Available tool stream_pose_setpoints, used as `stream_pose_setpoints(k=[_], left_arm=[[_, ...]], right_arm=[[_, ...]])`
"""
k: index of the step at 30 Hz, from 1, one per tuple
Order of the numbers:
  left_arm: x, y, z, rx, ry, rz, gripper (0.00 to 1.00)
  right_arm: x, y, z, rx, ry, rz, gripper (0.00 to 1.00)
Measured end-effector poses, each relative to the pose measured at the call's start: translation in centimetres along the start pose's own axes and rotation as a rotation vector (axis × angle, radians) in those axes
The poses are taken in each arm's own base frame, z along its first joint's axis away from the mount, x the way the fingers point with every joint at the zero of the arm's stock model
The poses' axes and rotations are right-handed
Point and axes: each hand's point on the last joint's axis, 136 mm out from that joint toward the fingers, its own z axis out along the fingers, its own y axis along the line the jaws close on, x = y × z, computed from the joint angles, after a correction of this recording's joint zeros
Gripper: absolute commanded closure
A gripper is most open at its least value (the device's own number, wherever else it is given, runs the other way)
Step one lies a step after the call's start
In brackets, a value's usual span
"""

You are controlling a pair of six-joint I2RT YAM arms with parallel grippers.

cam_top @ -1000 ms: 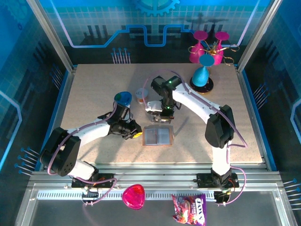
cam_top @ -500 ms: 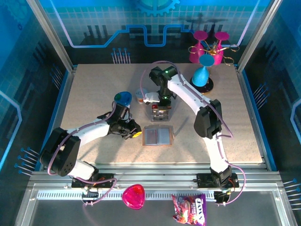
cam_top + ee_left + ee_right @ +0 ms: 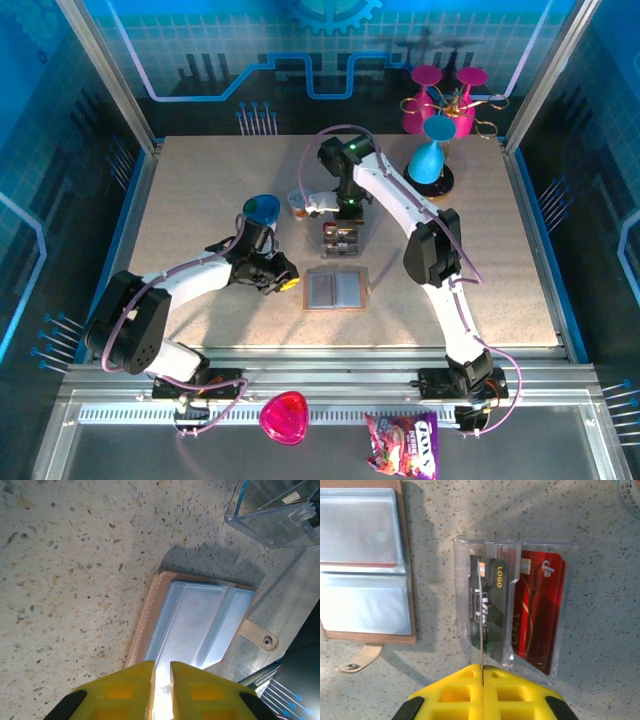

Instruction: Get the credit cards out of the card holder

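The card holder point(image 3: 337, 289) lies open on the table, tan outside with a blue-grey lining point(image 3: 197, 625). My left gripper point(image 3: 290, 282) sits at its left edge, the yellow fingers point(image 3: 125, 690) nearly together just left of the holder. My right gripper point(image 3: 483, 667) is shut on a thin card point(image 3: 481, 615) seen edge-on. It hangs over a clear plastic container point(image 3: 340, 240). In that container lie a dark card point(image 3: 495, 605) and a red card point(image 3: 540, 610). A reddish edge shows through the holder's upper sleeve point(image 3: 360, 562).
A blue-lidded jar point(image 3: 262, 208) and a small orange cup point(image 3: 300, 203) stand behind the left gripper. A blue goblet point(image 3: 430, 160) and pink goblets point(image 3: 440, 100) stand at the back right. A pink case point(image 3: 285, 417) and a candy bag point(image 3: 402, 445) lie off the table's front.
The right gripper has moved away from the card holder toward the back, over the clear container, with the card in it. The left arm has stayed put.
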Motion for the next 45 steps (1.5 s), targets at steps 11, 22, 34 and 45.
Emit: stream_pose_setpoints(k=[11,22,34,45], left_arm=[[-0.2,0.1,-0.1,-0.001,-0.006,-0.004,0.85],[-0.4,0.1,-0.1,0.0,-0.01,-0.009,0.84],[-0.4,0.1,-0.1,0.0,-0.01,-0.009,0.84],[-0.4,0.1,-0.2,0.0,-0.01,-0.008,0.84]], right_arm=[[0.2,-0.1,2.1,-0.051,0.018,-0.004,1.0],[0.5,0.2,3.8,-0.106,0.024,0.009,0.97],[0.5,0.3,4.0,-0.113,0.026,0.04,0.84],[0.1,0.2,2.0,-0.037,-0.03,0.178,0.85]])
